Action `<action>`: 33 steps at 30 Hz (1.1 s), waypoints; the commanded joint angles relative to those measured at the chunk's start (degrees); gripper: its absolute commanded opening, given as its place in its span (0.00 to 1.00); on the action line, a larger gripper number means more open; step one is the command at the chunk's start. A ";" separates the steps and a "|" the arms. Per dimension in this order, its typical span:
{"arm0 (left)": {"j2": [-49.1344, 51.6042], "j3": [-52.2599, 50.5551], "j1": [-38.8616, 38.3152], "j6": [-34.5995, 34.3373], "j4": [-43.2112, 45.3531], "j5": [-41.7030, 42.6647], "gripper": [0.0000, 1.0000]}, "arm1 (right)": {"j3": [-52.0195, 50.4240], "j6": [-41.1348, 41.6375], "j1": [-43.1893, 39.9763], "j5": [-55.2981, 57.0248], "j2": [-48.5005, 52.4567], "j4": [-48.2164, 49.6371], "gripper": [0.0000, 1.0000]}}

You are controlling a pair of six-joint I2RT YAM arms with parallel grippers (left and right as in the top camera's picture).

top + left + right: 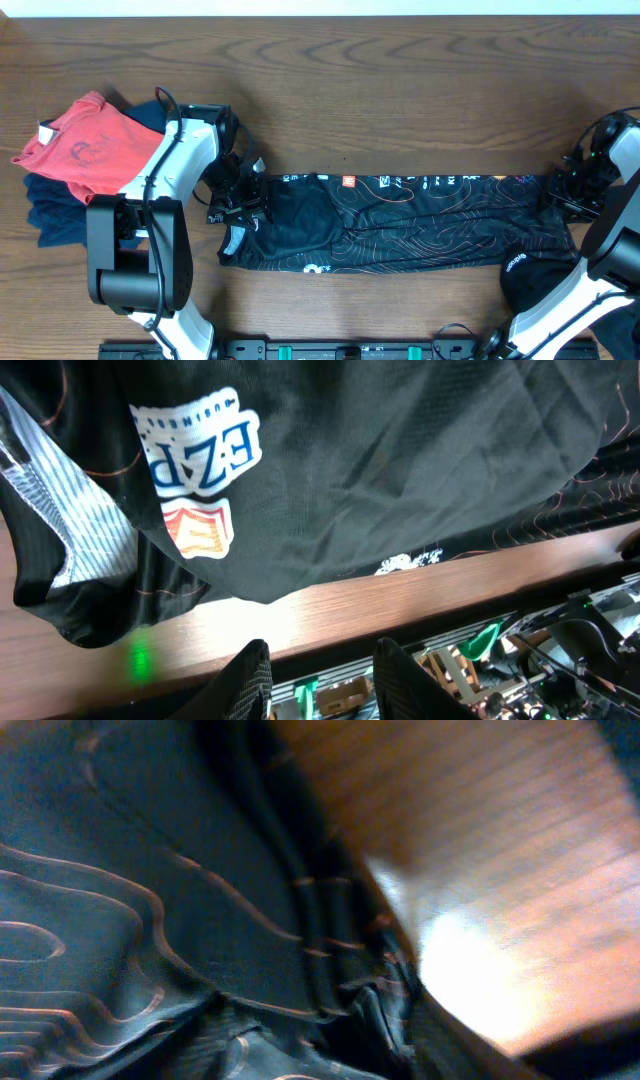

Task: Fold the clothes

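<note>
Since the black T-shirt (400,225) lies on the table (400,90) as a long narrow band, its long axis running left to right, each arm has one short end of it close by. The left gripper (238,203) hangs over the left end and the right gripper (562,190) sits at the right end, so neither is nearer the middle. The next fold, as I judge it, has to carry one end along that axis toward the other, and either arm could reach its own end with little travel. From the left wrist the fingers (250,675) stand parted with only the table edge between them. They grip nothing, and the cloth lies just ahead of them, showing a white lettered patch (200,445) that is tiny from overhead. The right wrist view is blurred: it shows dark cloth with thin contour lines and a folded edge against the wood, but no clear fingers, so I cannot tell whether that gripper, about half open, holds the shirt. Only the overhead view gives the whole band, a red shirt (85,145) topping a pile at the far left, and another black garment (530,275) near the right arm.
</note>
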 commanded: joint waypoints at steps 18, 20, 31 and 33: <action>-2.08 2.67 4.57 0.79 1.57 -0.48 0.30 | 15.52 -1.49 2.10 -4.68 -3.67 -15.21 0.01; -2.08 2.64 4.59 0.81 1.55 -0.48 0.30 | 15.45 -1.73 4.46 -4.48 -5.46 -16.85 0.01; -2.08 2.64 4.59 0.79 1.31 -0.48 0.30 | 14.71 0.81 26.80 -4.37 -8.50 -26.38 0.01; -2.08 2.64 4.59 0.79 1.31 -0.48 0.30 | 14.32 3.28 31.17 -4.39 -8.50 -26.51 0.01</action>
